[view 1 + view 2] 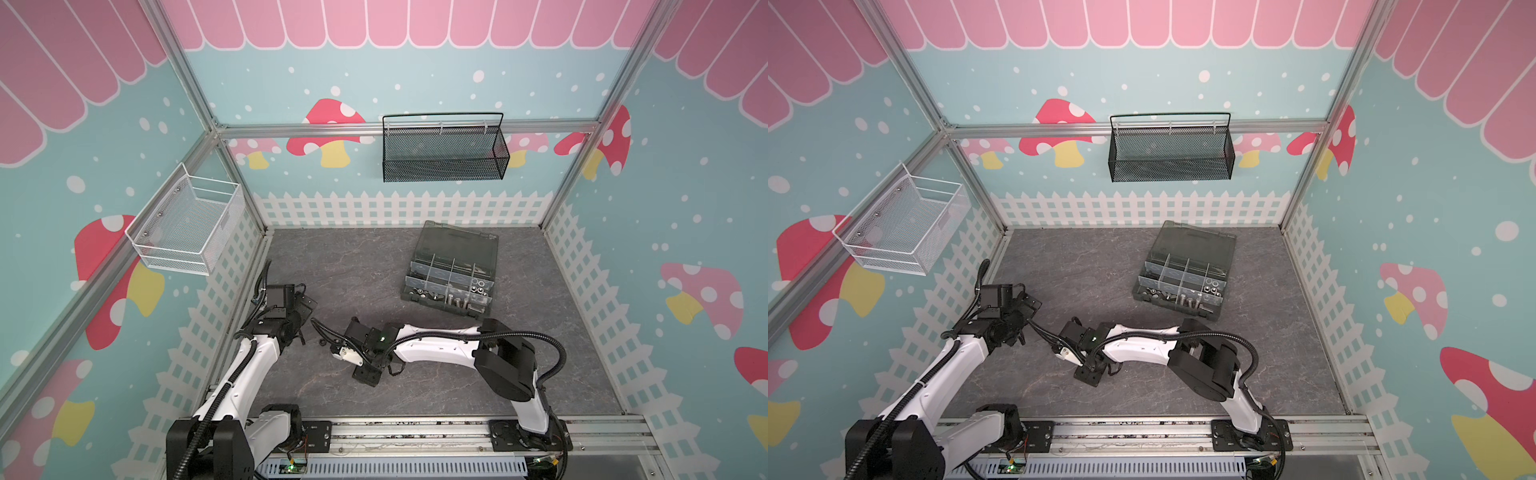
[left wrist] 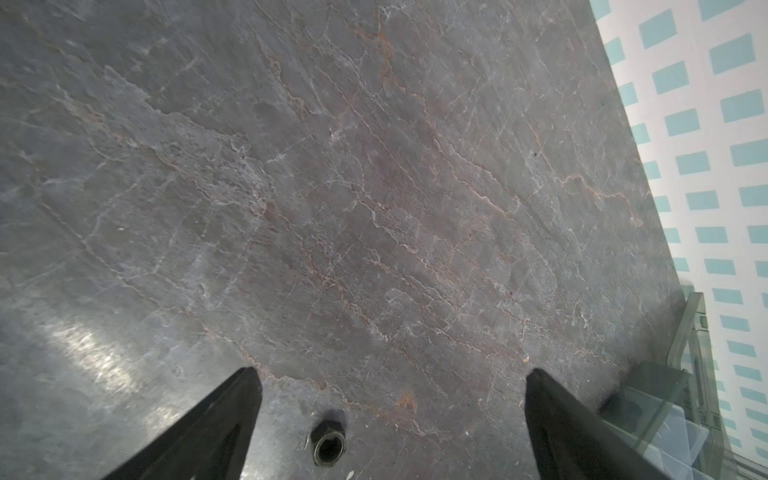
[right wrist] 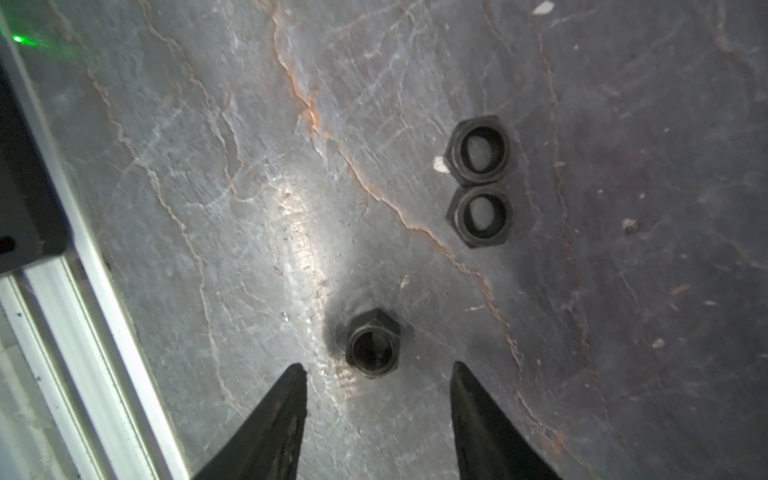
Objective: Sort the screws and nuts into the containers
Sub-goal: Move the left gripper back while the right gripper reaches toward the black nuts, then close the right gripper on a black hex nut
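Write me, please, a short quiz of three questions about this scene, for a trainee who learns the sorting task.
1. True or false: the right gripper is shut on the nearest nut.
2. How many black nuts lie on the table in the right wrist view? A two; B three; C five.
3. Fill in: the lid of the organizer box stands ____.
Key: 1 false; 2 B; 3 open.

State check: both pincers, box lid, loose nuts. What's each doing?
left pincer: open, empty.
right pincer: open, not gripping.
nut at right pincer: just ahead of the tips, flat on table, loose.
paired nuts: flat on table, touching each other.
nut by left pincer: on table, loose.
organizer box lid: open.
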Robot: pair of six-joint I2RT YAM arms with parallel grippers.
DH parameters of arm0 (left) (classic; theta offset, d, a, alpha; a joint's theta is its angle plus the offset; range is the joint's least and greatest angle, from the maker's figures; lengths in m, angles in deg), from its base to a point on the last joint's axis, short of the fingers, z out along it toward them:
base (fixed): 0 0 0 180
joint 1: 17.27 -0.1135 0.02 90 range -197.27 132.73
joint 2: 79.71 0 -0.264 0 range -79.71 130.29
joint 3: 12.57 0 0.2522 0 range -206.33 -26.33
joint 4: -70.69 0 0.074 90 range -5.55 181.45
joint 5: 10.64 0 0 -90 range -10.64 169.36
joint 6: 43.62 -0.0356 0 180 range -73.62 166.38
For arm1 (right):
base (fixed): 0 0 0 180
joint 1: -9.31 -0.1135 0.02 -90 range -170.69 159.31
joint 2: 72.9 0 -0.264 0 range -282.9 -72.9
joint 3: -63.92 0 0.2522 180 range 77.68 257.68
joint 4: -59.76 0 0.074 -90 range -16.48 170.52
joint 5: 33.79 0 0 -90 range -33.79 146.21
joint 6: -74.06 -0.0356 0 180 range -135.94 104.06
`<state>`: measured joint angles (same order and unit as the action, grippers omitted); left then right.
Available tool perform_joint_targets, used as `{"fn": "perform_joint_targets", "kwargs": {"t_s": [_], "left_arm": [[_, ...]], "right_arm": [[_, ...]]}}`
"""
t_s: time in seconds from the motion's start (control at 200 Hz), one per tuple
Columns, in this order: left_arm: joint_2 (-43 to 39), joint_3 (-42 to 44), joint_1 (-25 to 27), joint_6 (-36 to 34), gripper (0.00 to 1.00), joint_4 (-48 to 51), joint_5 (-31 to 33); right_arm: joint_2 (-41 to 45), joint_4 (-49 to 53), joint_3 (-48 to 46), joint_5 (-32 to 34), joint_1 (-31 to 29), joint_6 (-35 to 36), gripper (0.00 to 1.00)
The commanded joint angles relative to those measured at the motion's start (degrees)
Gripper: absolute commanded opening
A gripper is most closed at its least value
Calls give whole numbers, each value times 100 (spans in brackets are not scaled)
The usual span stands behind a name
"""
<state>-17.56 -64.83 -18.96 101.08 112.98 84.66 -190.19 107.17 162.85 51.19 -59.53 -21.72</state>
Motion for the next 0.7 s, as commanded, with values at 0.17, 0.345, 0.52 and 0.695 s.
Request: {"fn": "perform_joint_targets", "kwargs": {"t_s": [0.17,0.345,0.52,0.695], "left_arm": [[-56,62,-117,73,100,166,-8],[-89,91,-119,67,100,166,-20],[-86,97,-120,76,100,167,-55],[-59,80,-121,53,100,163,-75]], "right_arm": [[-325,115,148,23,-83,185,50],[-403,116,128,80,-78,207,44],[-458,124,110,112,-78,240,40],[-544,142,129,220,-77,225,40]]}}
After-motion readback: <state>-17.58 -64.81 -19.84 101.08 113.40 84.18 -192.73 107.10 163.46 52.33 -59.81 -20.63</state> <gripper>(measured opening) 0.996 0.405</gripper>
